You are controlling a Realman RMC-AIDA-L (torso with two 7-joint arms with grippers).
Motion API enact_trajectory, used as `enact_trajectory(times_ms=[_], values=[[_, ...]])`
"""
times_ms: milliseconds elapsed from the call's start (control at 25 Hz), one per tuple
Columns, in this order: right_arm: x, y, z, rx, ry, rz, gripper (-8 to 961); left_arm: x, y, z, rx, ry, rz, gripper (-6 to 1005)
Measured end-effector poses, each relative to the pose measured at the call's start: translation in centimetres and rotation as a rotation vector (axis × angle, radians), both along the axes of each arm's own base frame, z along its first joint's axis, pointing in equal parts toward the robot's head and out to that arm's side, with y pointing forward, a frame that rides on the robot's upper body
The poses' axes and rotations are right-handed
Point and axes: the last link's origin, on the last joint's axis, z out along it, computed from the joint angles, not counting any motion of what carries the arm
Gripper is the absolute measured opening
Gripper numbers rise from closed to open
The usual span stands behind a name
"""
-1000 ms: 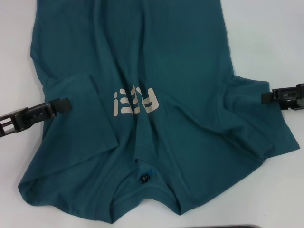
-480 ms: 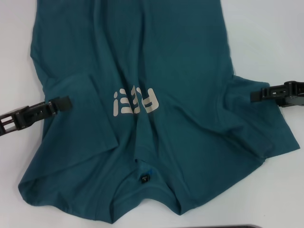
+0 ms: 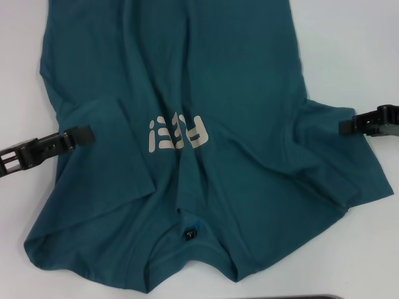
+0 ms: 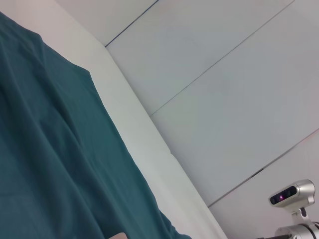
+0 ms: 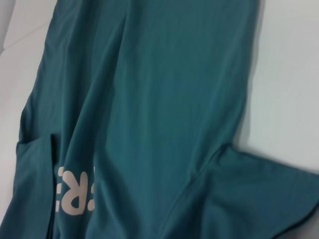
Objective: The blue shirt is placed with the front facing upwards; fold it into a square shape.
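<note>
So the blue shirt [image 3: 206, 124] is spread front-up across the white table [image 3: 355, 50], collar and its little black tag [image 3: 189, 234] on the near side, hem running off toward the far side, with the pale lettering [image 3: 177, 134] on the chest reading upside down from the head view. It's pretty wrinkled, and the left sleeve is flopped inward over the body. The left gripper [image 3: 80, 136] sits low at the left sleeve edge, tip right on the fabric, but honestly I can't tell how wide it's open or if it's pinching anything. The right gripper [image 3: 346, 127] is at the outer edge of the right sleeve, tip touching the cloth, same deal, can't make out the gap. The wrist views show teal fabric and table, plus pale wall panels and a silver camera in the left one.
</note>
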Motion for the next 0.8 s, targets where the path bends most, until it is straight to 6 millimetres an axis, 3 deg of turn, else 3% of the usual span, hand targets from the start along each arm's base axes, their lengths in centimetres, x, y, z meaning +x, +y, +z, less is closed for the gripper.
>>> enact_trajectory(times_ms=[280,440,640,800], values=[[0.1,0.0,0.2,0.003,-0.006,-0.003,375,0.0,0.0,0.0,-0.004,-0.002,0.004,947],[0.5,0.0,0.5,0.0,-0.025,-0.024,133,-0.1,-0.1,0.1,-0.005,-0.003,0.011,947],[0.9,0.4,2.0,0.044,-0.051,-0.065,13,-0.3,-0.2,0.1,-0.006,-0.003,0.017,948],[0.9,0.8,2.8,0.068,-0.069,-0.068,13,-0.3,-0.3,0.1,-0.009,-0.006,0.022,948]])
